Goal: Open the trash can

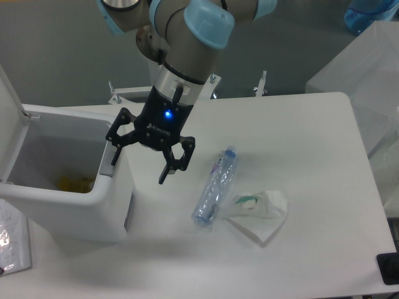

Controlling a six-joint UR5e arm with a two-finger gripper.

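Camera view, fixed and looking down, shows the white table [312, 187] spanning most of the frame; the trash can [68, 208] sits at about nine o'clock, its lid [11, 124] swung up at the far left edge and its cavity exposed, with something yellow low inside; judged from this, the opening looks done. Above its right rim, toward twelve o'clock, hangs the gripper [138, 161], jaws spread wide and holding nothing, one finger [116, 149] at the bin's right wall, though whether it touches I cannot tell; the bin lies toward nine o'clock of the gripper, so any retreat would best go up or toward three o'clock. Nearer centre lies a clear plastic bottle [215, 185], long axis running from one to seven o'clock; just beside it at four o'clock, a crumpled white wrapper [259, 215].
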